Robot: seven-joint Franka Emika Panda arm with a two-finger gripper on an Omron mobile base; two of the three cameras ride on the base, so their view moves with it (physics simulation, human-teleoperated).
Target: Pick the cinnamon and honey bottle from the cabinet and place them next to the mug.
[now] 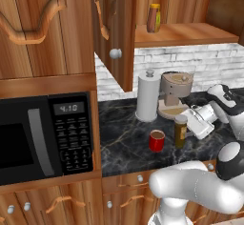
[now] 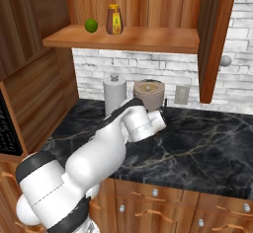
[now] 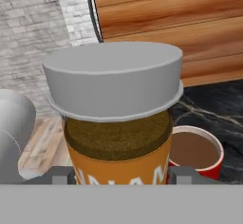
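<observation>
While the cinnamon [image 1: 180,130] stands on the counter [image 1: 124,138] just right of the mug [image 1: 157,140], my hand [image 1: 189,124] sits against its right side. Risk: if I pull away skewed or with the fingers not spread, the jar tips or slides into the mug, which is very near; a sideways drag would knock both. Second risk: the honey [image 2: 114,19] is on the cabinet [image 1: 47,28] shelf beside a green lime [image 2: 90,25], and a loose reach could roll the lime off.

Hand state: in the hand view the jar [image 3: 116,123] sits between my fingertips [image 3: 60,175], one either side of its body, apparently touching. Judged clamped on the jar, though contact is at the picture's edge. Mug [image 3: 197,152] shows just behind the jar. Honey not yet fetched.
</observation>
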